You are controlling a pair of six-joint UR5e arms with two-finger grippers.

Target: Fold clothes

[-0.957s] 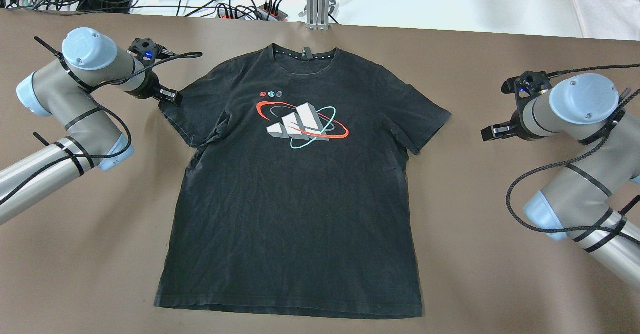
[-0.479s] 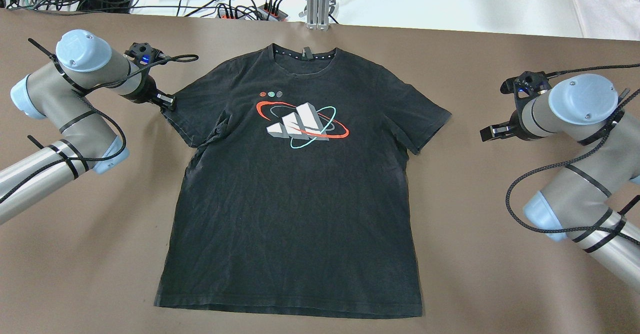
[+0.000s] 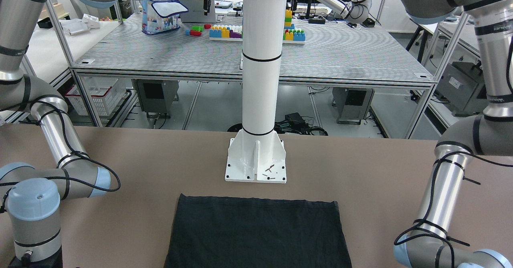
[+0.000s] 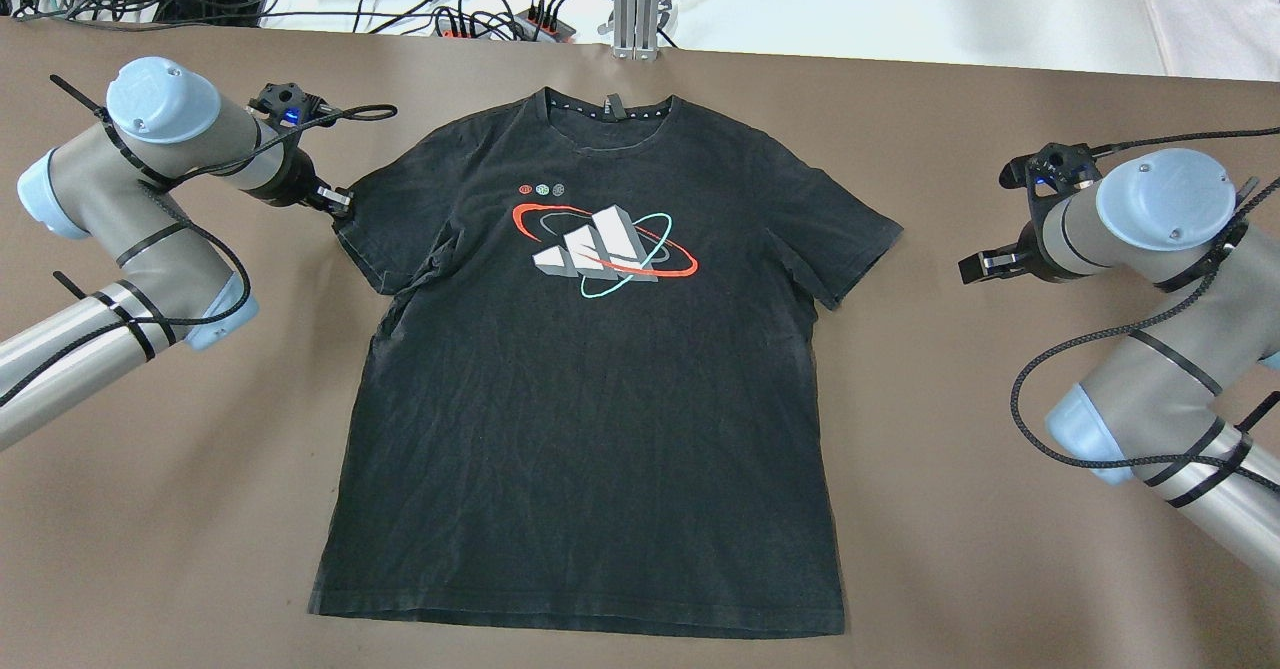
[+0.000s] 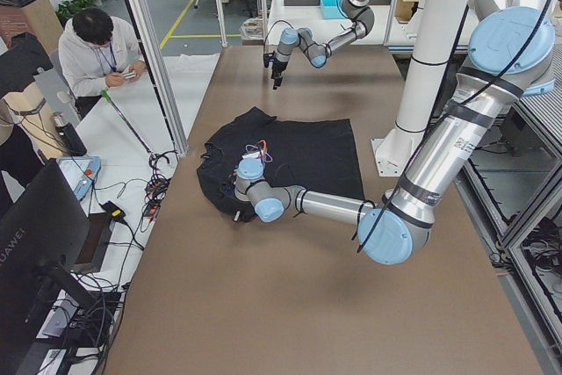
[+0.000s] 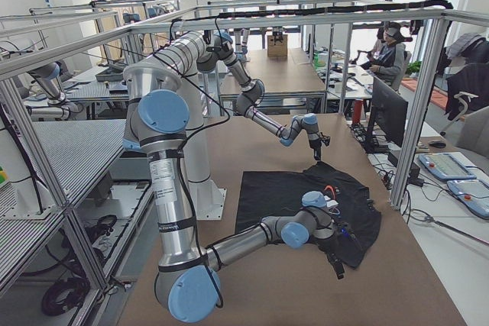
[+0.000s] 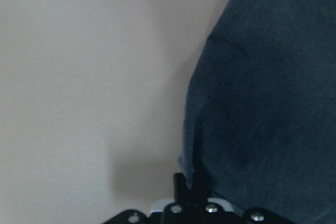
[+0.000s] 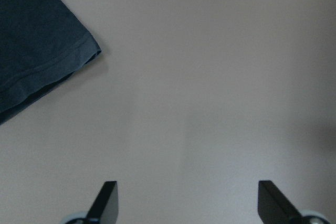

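The clothes (image 4: 590, 379) are a black T-shirt with a printed logo, lying flat and face up on the brown table (image 4: 1000, 549). Its hem (image 3: 258, 232) shows in the front-facing view. My left gripper (image 4: 340, 202) is at the corner of the shirt's left-hand sleeve. In the left wrist view its fingers (image 7: 181, 184) stand close together with the sleeve edge (image 7: 268, 103) running into them. My right gripper (image 4: 972, 267) hangs open over bare table, a short way off the other sleeve (image 8: 37, 51). Its fingertips (image 8: 107, 200) are wide apart with nothing between them.
A white pole base (image 3: 256, 160) stands on the table behind the shirt's hem. Cables and power strips (image 4: 500, 19) lie past the far edge, and a white garment (image 4: 1210, 9) at the far right. A person (image 5: 101, 50) sits beyond that edge.
My left gripper has slid a little down and outward onto the sleeve corner, and its fingers have drawn together. The right arm has barely moved.
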